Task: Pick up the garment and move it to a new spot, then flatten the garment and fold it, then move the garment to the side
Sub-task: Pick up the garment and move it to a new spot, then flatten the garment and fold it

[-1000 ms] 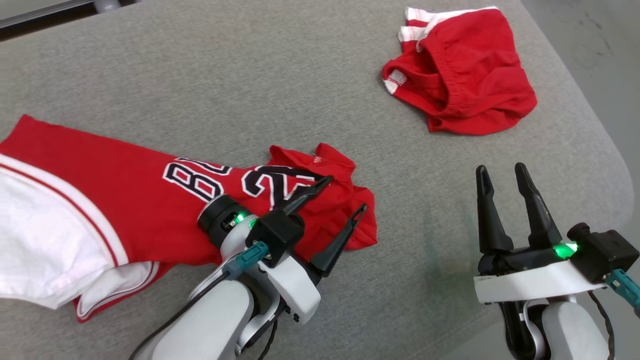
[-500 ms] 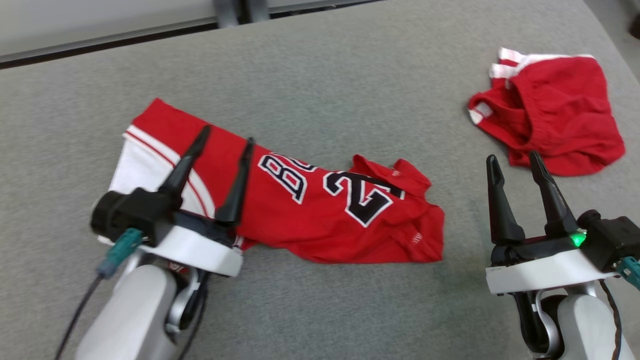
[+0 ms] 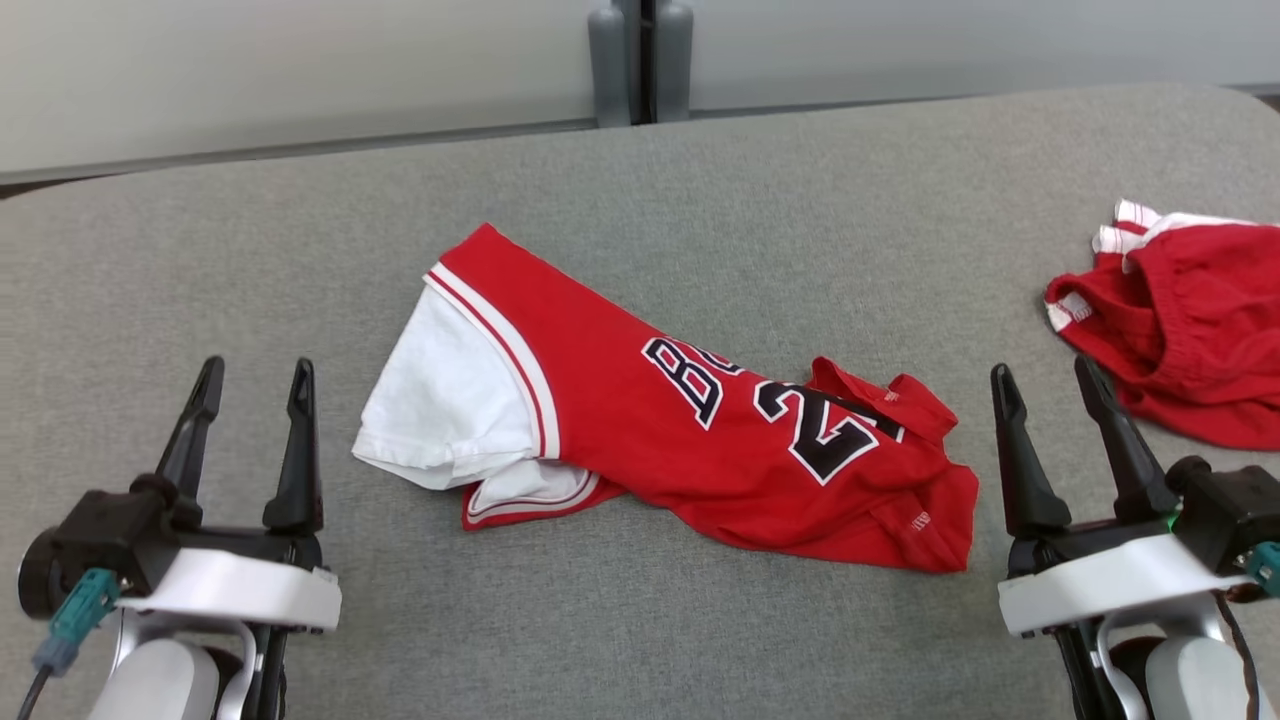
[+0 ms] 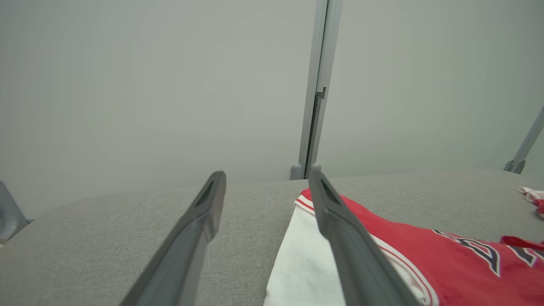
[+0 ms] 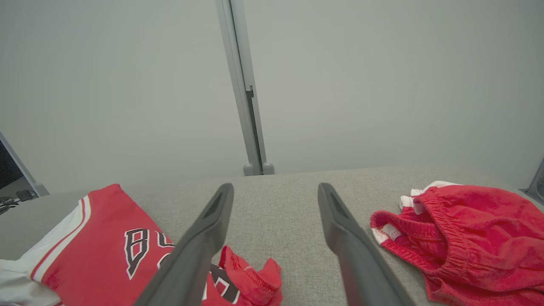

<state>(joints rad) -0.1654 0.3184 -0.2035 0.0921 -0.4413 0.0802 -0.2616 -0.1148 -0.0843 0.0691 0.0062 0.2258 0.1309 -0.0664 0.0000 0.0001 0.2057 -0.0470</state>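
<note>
The garment (image 3: 640, 420) is a red jersey with black-and-white lettering and a white side panel, lying loosely folded in the middle of the grey cushion (image 3: 700, 200). It also appears in the left wrist view as the garment (image 4: 425, 263) and in the right wrist view as the garment (image 5: 97, 246). My left gripper (image 3: 255, 378) stands open at the lower left, apart from the jersey, holding nothing. My right gripper (image 3: 1045, 382) stands open at the lower right, just past the jersey's crumpled end, also empty.
Crumpled red shorts (image 3: 1190, 330) with white trim lie at the right edge, also visible as shorts (image 5: 463, 238). A grey wall with a vertical post (image 3: 640, 60) stands behind the cushion. Bare cushion surface lies in front of and behind the jersey.
The left gripper has moved away from over the jersey and drawn back to the lower left. The camera has turned, shifting the whole picture. The right gripper has shifted and risen a little.
</note>
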